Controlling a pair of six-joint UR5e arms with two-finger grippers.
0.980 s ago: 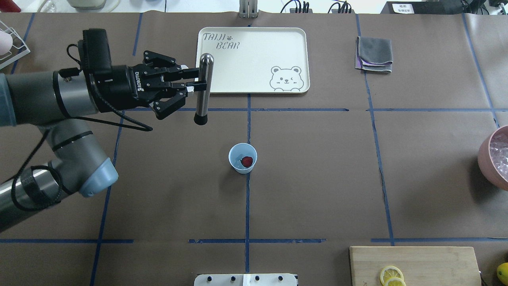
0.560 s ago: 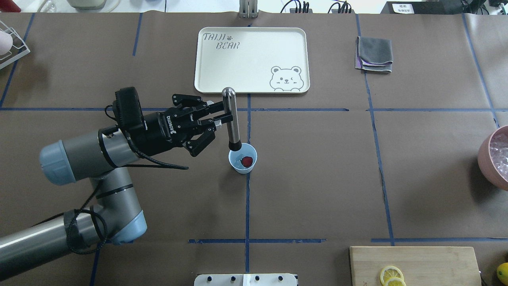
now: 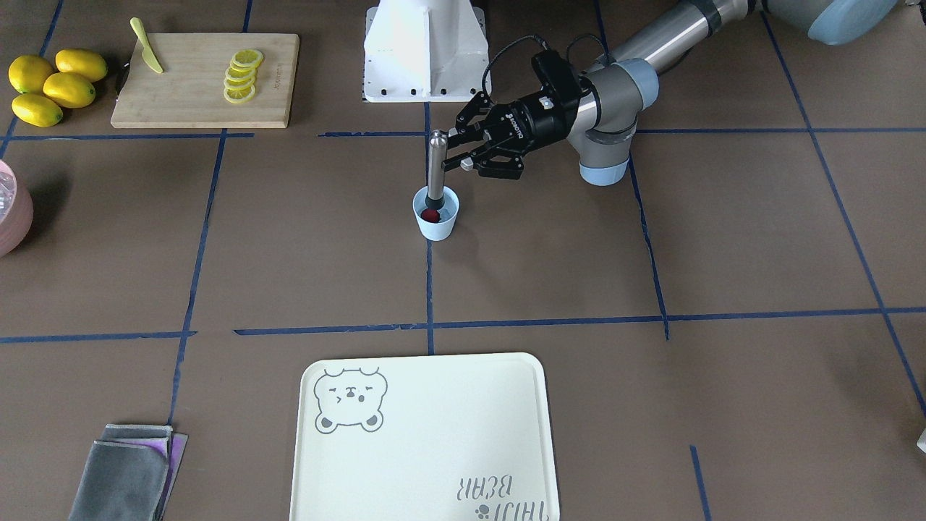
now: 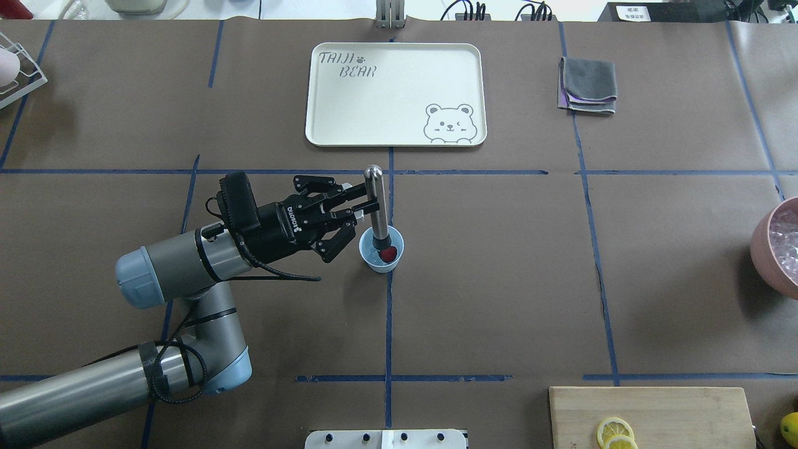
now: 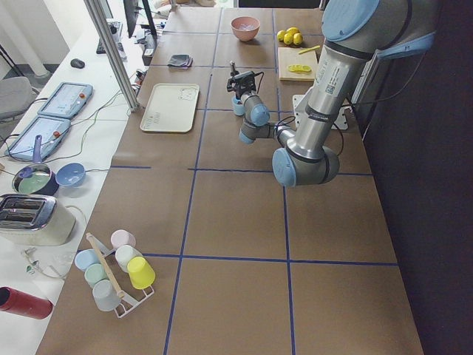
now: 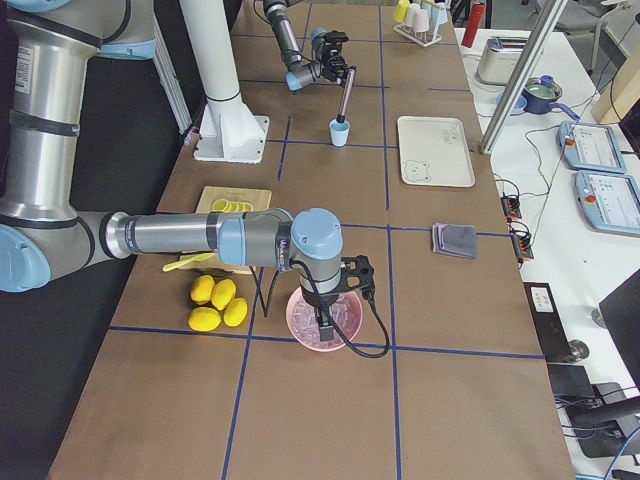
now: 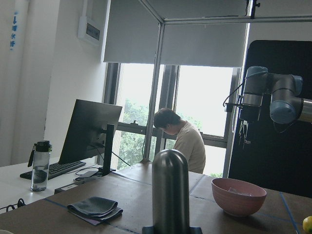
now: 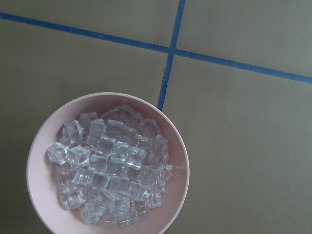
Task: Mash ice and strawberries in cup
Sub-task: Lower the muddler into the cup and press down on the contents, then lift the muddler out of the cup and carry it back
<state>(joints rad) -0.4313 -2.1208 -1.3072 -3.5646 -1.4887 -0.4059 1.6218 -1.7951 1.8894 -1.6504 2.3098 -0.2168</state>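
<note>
The light-blue cup stands at the table's middle with a dark-red strawberry in it. Ice in the cup cannot be made out. My left gripper is shut on an upright steel muddler. The muddler's black tip is inside the cup's mouth, beside the strawberry. The front view shows the same: the muddler in the cup above the strawberry. My right gripper hangs over the pink bowl of ice cubes; whether it is open or shut I cannot tell.
A cream bear tray lies beyond the cup. A grey cloth is at the back right. A wooden board with lemon slices is near right. Whole lemons and a yellow knife lie there too.
My left arm carried the muddler from beside the tray toward me to the cup, and its tip went down into the cup's mouth. The cup has not moved.
</note>
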